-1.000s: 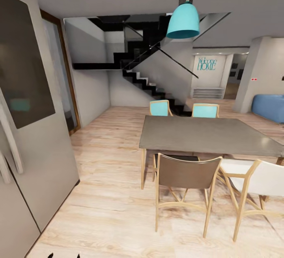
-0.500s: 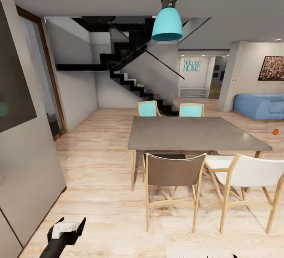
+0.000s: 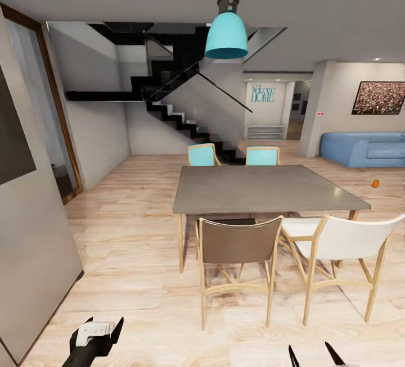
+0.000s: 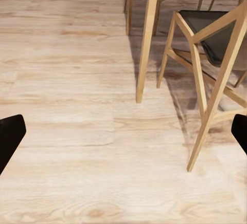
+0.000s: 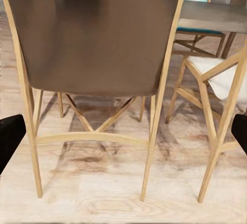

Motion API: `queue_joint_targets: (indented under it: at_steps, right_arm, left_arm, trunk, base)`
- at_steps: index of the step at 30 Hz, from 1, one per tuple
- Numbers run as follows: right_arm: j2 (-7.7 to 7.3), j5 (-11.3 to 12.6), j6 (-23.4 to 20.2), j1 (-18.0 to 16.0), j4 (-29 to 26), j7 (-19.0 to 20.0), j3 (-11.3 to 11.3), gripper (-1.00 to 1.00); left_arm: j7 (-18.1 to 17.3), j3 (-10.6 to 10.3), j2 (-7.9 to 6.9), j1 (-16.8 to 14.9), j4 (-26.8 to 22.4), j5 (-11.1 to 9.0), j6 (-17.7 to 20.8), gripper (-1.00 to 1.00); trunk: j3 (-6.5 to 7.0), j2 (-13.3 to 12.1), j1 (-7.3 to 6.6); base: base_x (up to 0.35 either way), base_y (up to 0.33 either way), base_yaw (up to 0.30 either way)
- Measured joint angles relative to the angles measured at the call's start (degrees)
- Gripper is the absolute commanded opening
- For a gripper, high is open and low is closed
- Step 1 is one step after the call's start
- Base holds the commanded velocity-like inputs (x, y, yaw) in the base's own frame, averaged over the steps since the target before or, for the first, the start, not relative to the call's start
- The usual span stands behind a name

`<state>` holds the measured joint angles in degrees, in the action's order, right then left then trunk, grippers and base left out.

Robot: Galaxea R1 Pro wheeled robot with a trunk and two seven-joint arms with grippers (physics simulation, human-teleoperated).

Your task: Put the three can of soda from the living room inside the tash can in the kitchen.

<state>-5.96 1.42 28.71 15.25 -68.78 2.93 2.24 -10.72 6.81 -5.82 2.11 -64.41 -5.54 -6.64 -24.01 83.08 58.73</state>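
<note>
One small orange soda can [image 3: 375,183] shows far off to the right, past the grey dining table [image 3: 264,188] and toward the blue sofa [image 3: 364,149]; what it rests on I cannot tell. The other cans and the trash can are out of view. My left gripper [image 4: 123,136] hangs low over the wood floor, fingers wide apart with nothing between them; it also appears at the head view's lower left [image 3: 97,333]. My right gripper [image 5: 123,136] is open and empty, facing the back of the brown chair [image 5: 98,34]; its fingertips [image 3: 292,356] poke up at the head view's bottom edge.
The steel fridge [image 3: 28,254] stands close on the left. A brown chair [image 3: 239,246] and a white chair [image 3: 343,243] sit at the table's near side, with two teal chairs [image 3: 201,155] behind. A teal pendant lamp [image 3: 226,35] hangs above, with a staircase [image 3: 180,114] beyond.
The head view has swung right, so the whole scene slid left. More of the sofa, and the orange can, came into view, as did my left gripper and then the right fingertips.
</note>
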Motion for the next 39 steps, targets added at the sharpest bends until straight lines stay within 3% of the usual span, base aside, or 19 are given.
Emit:
queue_joint_targets:
  at_steps: [3, 8, 12, 18, 21, 22, 39]
  right_arm:
    - [0.02, -0.19, -10.58, -0.33, -8.31, 1.40, -0.10, 1.00]
    - [0.08, -0.07, -16.21, -1.26, -11.48, 3.86, 0.16, 1.00]
    - [0.06, 0.06, -16.81, -1.48, -10.80, 4.25, 0.69, 1.00]
    - [0.03, 0.38, -16.85, -1.59, -9.27, 4.99, 4.68, 1.00]
    - [0.06, 1.94, -16.86, -1.61, -8.74, 6.97, 6.47, 1.00]
    - [0.05, 3.89, -16.82, -1.62, -7.84, 8.51, 7.33, 1.00]
    - [0.01, 5.71, -16.67, -1.80, -5.48, 9.71, 8.02, 1.00]
  left_arm:
    - [0.00, -0.07, 0.01, 0.07, -0.22, 0.00, -0.06, 1.00]
    - [0.14, -0.10, 0.02, 0.16, -0.34, 0.00, -0.08, 1.00]
    - [0.16, -0.12, 0.03, 0.17, -0.37, 0.00, -0.11, 1.00]
    - [0.22, -0.13, 0.06, 0.17, -0.35, 0.00, -0.12, 1.00]
    - [0.16, -0.13, 0.06, 0.16, -0.29, 0.00, -0.09, 1.00]
    - [0.14, -0.10, 0.05, 0.14, -0.20, 0.00, -0.06, 1.00]
    - [0.28, -0.04, 0.06, 0.09, 0.13, 0.06, -0.09, 1.00]
  trunk:
    - [0.00, 0.00, 0.00]
    - [0.00, 0.00, 0.00]
    - [0.00, 0.00, 0.00]
    - [0.00, 0.00, 0.00]
    - [0.03, 0.00, 0.00]
    - [0.06, 0.00, 0.00]
    - [0.89, 0.00, 0.00]
  base:
    - [0.000, 0.000, -0.017]
    - [0.000, 0.000, -0.005]
    - [0.000, 0.000, -0.001]
    - [0.000, 0.000, -0.007]
    - [0.000, 0.000, -0.115]
    - [0.000, 0.000, -0.187]
    - [0.000, 0.000, -0.216]
